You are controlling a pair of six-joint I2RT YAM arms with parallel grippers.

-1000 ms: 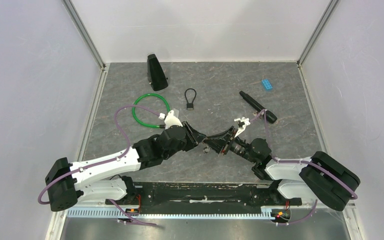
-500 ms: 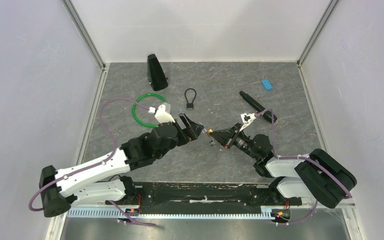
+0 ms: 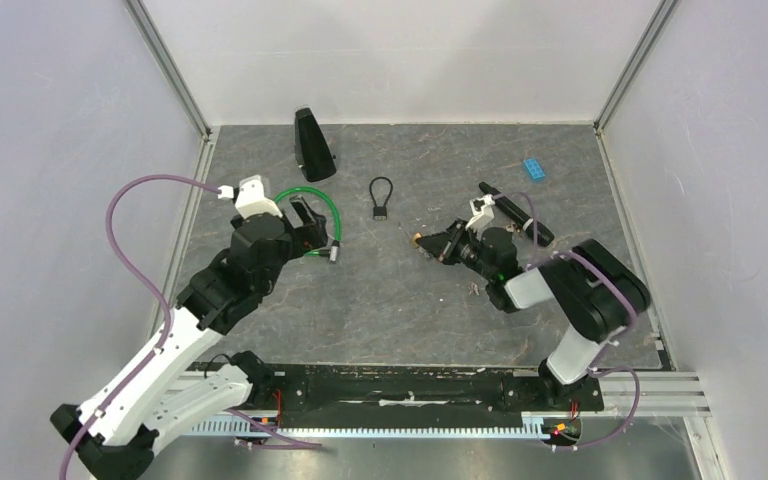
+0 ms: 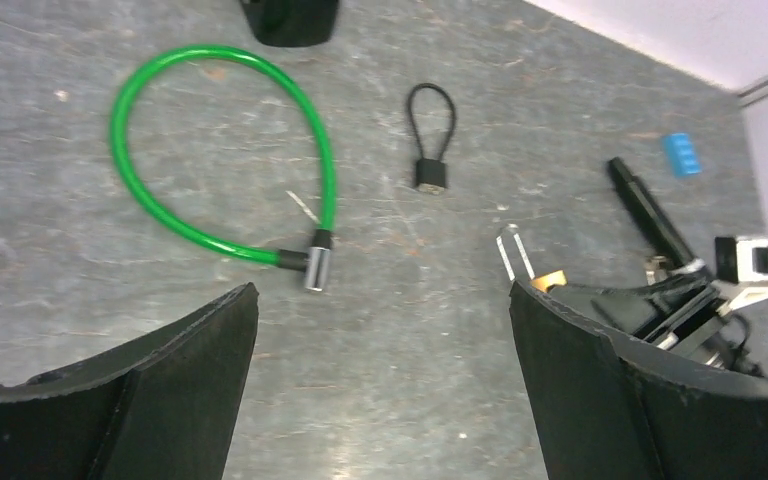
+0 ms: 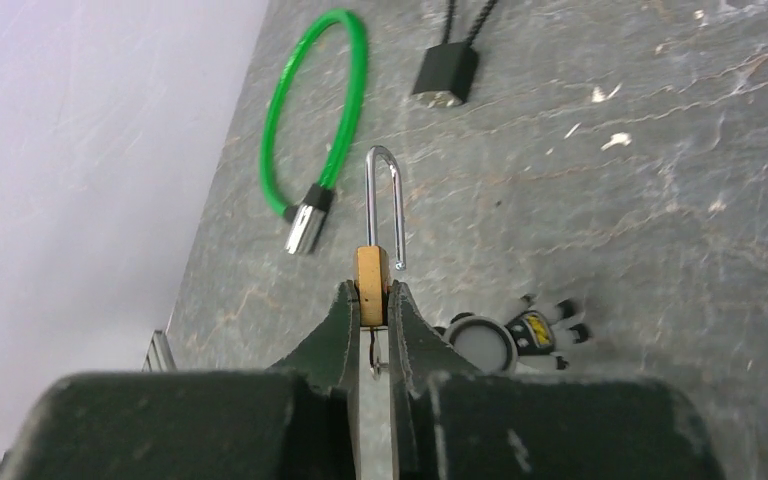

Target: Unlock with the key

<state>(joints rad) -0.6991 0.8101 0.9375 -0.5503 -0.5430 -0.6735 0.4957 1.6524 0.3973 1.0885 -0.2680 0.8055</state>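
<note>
Gripping side: the right gripper (image 5: 371,300) is pinched tight on the brass padlock (image 5: 371,275), with the silver shackle pointing away from the wrist.
Shackle: one leg sits in the body, and the other ends free just beside it.
Left gripper (image 4: 380,385): its jaws are spread wide with nothing between them, and it hangs near the green cable lock (image 4: 325,170).
Black cable padlock (image 4: 430,175): it lies flat on the table (image 3: 560,140), between the two arms and farther back.
Under the right fingers: a small round tag with dark bits (image 5: 505,340) hangs from the padlock; I cannot tell whether these are keys.
</note>
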